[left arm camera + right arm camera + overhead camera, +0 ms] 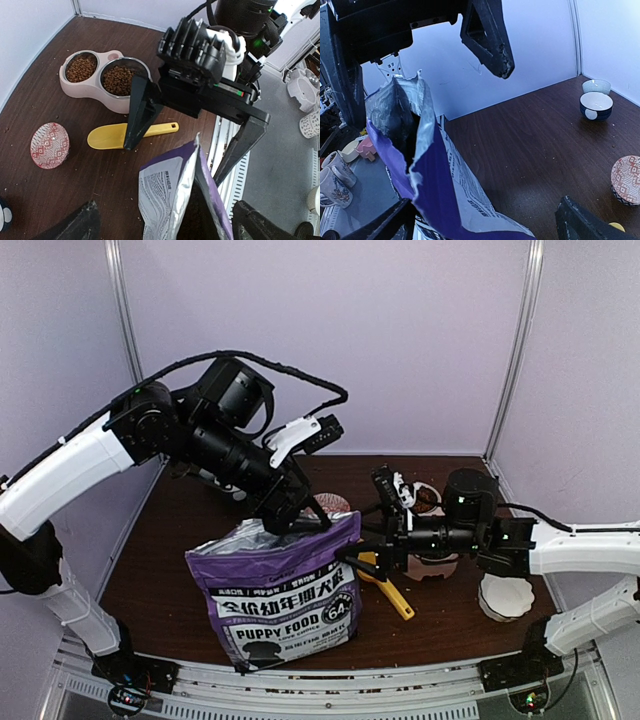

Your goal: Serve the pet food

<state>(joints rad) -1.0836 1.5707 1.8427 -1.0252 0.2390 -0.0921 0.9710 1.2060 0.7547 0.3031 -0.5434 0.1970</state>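
Observation:
The pet food is reddish-brown kibble filling both steel bowls of the pink feeder. The purple "PUPPY FOOD" bag stands upright with its torn top open; it also shows in the left wrist view and the right wrist view. My left gripper is open above the bag's mouth, straddling its top. My right gripper is open at the bag's right top corner, its jaws either side of the edge. Neither is closed on the bag. A yellow scoop lies on the table beside the bag.
A red patterned bowl sits behind the bag. A dark blue bowl and a pale bowl stand at the far left corner. A white cup is at the right. The feeder is partly hidden by the right arm.

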